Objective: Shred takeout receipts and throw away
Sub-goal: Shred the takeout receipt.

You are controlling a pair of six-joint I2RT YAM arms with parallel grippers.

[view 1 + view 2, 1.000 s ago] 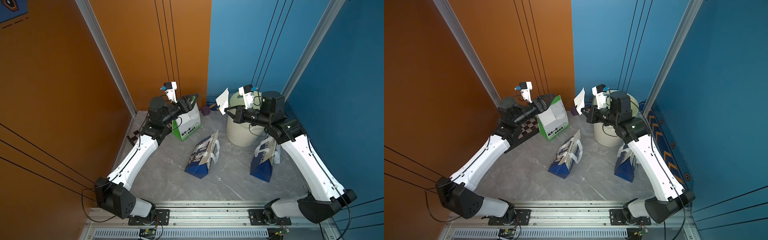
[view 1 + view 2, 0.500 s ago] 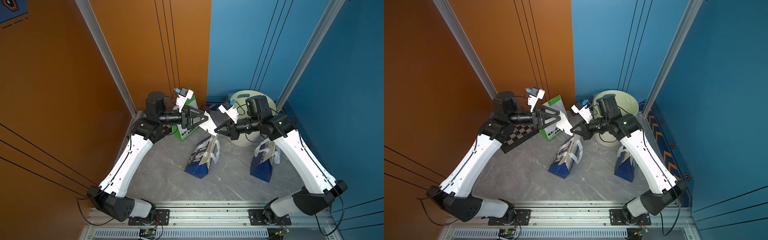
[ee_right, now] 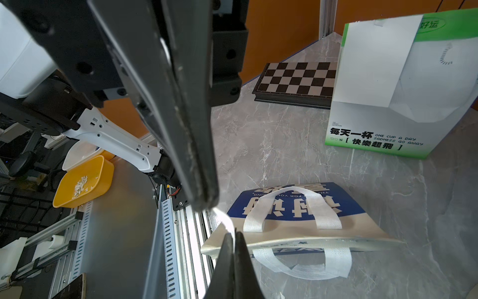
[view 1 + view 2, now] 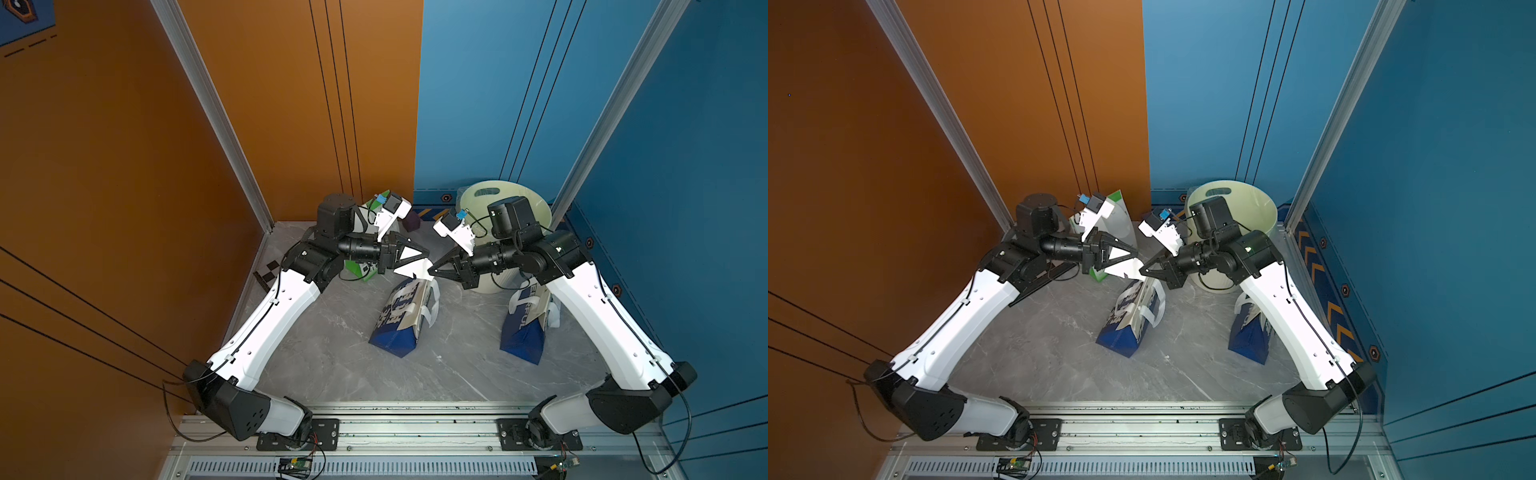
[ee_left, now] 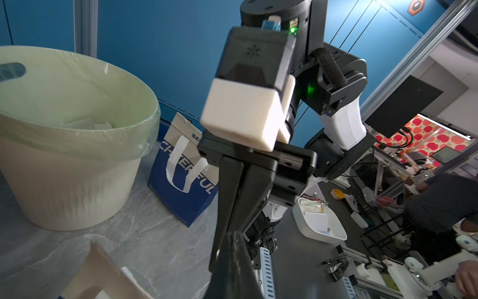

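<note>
both pincers meet in mid-air over the middle of the grey marble counter (image 4: 332,357). the left pincer (image 4: 424,254) and the right pincer (image 4: 433,271) point at each other, tips almost touching. between them hangs 1 takeout receipt (image 4: 409,269), a plain white slip. it is clear of the counter and just above a standing blue-and-white bag (image 4: 399,320).

in the right wrist view the right pincer (image 3: 233,248) has its jaws pressed together on the edge of that slip (image 3: 224,220). the left pincer (image 3: 204,202) comes down to a closed point on the same paper right beside it. so both are clamped on the takeout receipt, each at a neighbouring spot. both top views show the same.

a 2nd receipt (image 3: 375,59) lies flat against the face of the upright green-and-white bag (image 3: 375,134), at the back of the counter on the left arm's side. a folded chessboard (image 3: 294,80) lies just beside that bag.

on the right arm's side the cream waste bin (image 5: 64,181), lined with a thin clear bag, stands at the back. a few white paper scraps (image 5: 85,123) lie inside it. another standing blue-and-white bag (image 4: 521,332) is just in front of the bin, under the right arm. off the counter, past the rail, i can see a yellow tub (image 3: 101,186) with small white bits in it.
</note>
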